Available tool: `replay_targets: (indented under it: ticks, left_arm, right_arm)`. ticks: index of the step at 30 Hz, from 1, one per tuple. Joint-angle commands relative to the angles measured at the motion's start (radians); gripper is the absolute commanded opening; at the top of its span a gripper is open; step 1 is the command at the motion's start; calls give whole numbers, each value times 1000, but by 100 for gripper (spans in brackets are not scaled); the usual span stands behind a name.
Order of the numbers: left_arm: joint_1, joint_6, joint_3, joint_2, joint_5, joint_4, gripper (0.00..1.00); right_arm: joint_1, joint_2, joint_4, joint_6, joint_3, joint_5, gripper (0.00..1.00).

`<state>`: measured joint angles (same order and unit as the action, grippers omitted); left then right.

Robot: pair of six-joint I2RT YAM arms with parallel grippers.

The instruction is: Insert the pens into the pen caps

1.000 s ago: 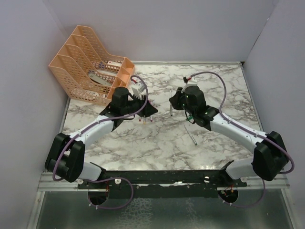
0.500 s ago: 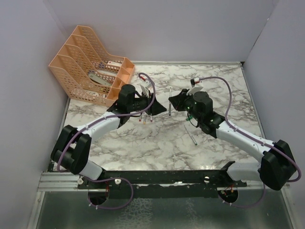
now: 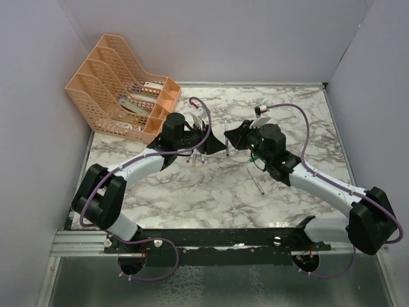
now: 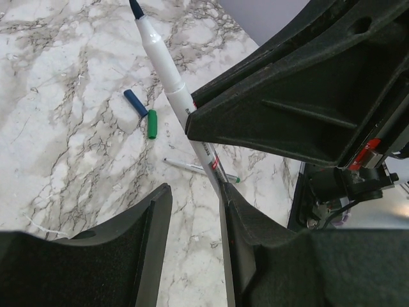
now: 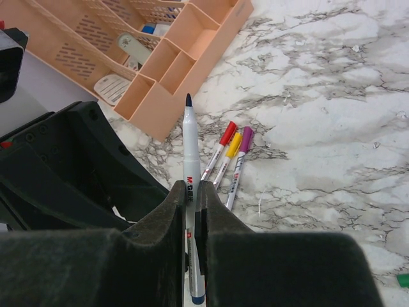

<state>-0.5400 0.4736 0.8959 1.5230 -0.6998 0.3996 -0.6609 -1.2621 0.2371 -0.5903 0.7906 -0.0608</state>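
Right wrist view: the right hand [image 5: 192,190] is pressed together on the barrel of a dark-tipped pen [image 5: 189,137], which projects well clear of the fingers with its uncapped tip foremost. Beyond it, three capped pens [image 5: 228,155] (red, yellow, purple) lie side by side on the bench [image 5: 332,128], just beside the orange trays [image 5: 211,29].

Left wrist view: the left hand [image 4: 195,192] is spread, and nothing shows between its fingers. The held pen crosses close in front of it.

Risks, as judged:
- The two hands are nearly touching. A small sideways error could knock the pen askew in its pinch or bring the housings into contact.
- The left hand carries no cap, so the pen has nothing to enter until one is fetched.
- The exposed tip could mark the bench or the opposite hand if it dips.

Differences between views: only the left wrist view shows both the blue cap [image 4: 135,102] and green cap [image 4: 152,124] lying loose and touching end to end, with a loose pen [image 4: 192,167] near them. Only the right wrist and top external views show the capped pens. Only the green cap can be made out in the top external view, which does show how close the hands are.
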Motion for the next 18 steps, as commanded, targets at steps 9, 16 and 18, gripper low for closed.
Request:
replay_targets:
  ticks: [9,16,18]
  left_arm:
    - [-20,52,33,30,-21,98,39]
    - [-20,96,10,25,-39,145,39]
    - [-20,113,6,28,-45,164,39]
  right_arm:
    - [-5,4,60,-8,-16,20,1]
    - [-5,11,56,6,-22,11,1]
    - [-5,10,56,9,-22,10,1]
